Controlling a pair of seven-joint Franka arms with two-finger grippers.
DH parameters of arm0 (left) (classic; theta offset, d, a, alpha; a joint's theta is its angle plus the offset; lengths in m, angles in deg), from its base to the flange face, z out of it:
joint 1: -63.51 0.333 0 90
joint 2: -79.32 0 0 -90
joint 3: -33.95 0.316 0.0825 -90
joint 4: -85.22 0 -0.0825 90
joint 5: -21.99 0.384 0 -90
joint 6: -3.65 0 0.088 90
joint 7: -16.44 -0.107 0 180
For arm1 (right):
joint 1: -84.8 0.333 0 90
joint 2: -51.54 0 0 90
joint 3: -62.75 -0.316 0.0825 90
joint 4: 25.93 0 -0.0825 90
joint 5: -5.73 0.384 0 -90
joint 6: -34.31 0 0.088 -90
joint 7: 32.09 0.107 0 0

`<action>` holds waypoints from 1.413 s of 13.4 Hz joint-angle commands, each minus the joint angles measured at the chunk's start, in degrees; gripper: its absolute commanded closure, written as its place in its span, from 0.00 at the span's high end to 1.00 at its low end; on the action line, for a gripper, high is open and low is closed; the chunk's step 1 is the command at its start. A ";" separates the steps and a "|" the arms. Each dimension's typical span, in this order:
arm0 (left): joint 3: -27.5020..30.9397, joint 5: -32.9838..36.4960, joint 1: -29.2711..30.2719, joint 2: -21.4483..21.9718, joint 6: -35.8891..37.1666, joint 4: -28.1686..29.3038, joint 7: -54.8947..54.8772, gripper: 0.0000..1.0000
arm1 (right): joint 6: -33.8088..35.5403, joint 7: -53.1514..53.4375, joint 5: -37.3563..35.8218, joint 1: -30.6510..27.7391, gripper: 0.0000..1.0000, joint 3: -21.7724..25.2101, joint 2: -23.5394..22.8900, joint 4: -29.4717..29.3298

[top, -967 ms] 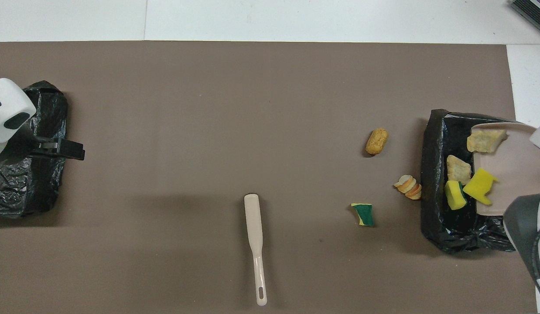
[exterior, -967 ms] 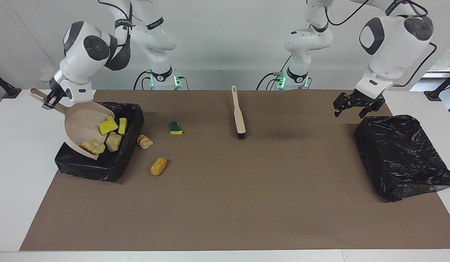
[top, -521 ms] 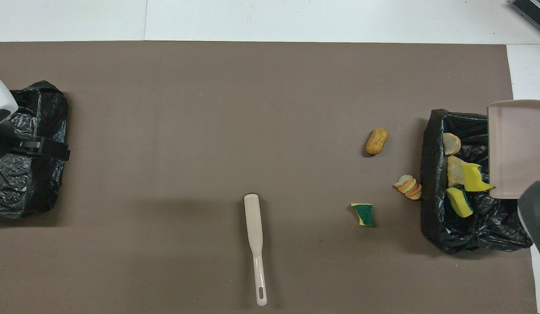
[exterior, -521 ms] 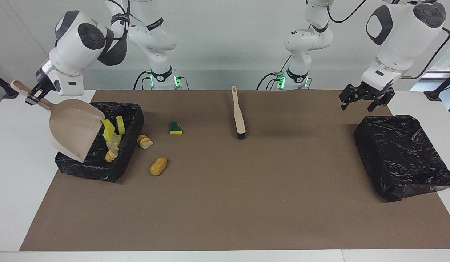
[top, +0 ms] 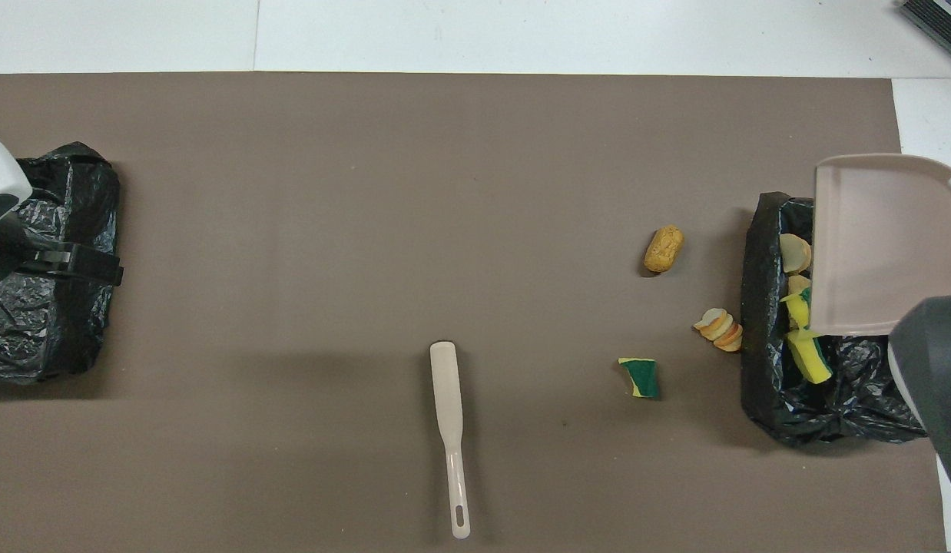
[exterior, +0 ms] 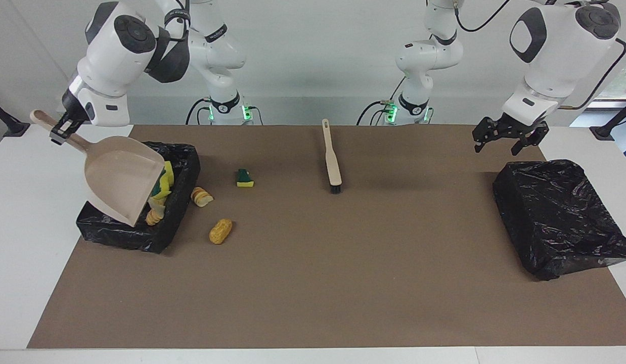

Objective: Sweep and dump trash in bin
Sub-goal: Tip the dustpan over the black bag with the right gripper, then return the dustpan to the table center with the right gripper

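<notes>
1. Facing view: the right pincer [exterior: 60,132] is clenched on the handle of the dustpan [exterior: 122,183], which hangs tilted, mouth down, over the bin [exterior: 179,194] at the right arm's end of the table [exterior: 343,283].
2. The pan looks empty. Some trash [exterior: 156,205] lies in the bin just under the pan's lip, yellow and tan bits, so one load counts as dumped.
3. Three bits are left on the table: a sliced bread piece [exterior: 202,196] just beside the bin, a bread roll [exterior: 220,231] farther from the robots, and a green sponge chunk [exterior: 244,178] toward the table's middle.
4. The brush [exterior: 331,157] lies flat in the middle, untouched by either arm.
5. The left pincer [exterior: 505,136] waits over the table next to a second bin [exterior: 561,217] at the left arm's end; its fingers look spread and hold nothing.
6. Overhead view: the dustpan [top: 879,242] covers part of the bin [top: 760,307]; four bits of trash [top: 800,307] show inside, beside the pan's edge.
7. The roll [top: 664,248], the sliced piece [top: 720,329] and the green chunk [top: 641,377] lie outside the bin, the sliced piece almost touching its wall.
8. The brush [top: 448,418] rests well apart from them.
9. Judgement: roughly half done; a second sweep of three bits and one more dump are left.
</notes>
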 commanded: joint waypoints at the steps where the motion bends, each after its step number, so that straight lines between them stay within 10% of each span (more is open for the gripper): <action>1: -0.49 0.72 0.56 0.15 1.68 -0.56 -0.11 1.00 | 3.09 3.34 10.76 0.65 0.00 -0.24 -0.74 -3.76; 10: -0.49 0.63 0.56 0.15 1.68 -0.56 -0.11 1.00 | 1.71 65.07 36.11 16.19 0.00 -0.68 -4.07 -4.56; 19: -0.49 0.45 -0.05 0.15 2.21 -0.56 0.95 1.00 | -6.55 115.05 37.62 32.28 0.00 -0.59 -28.57 -27.21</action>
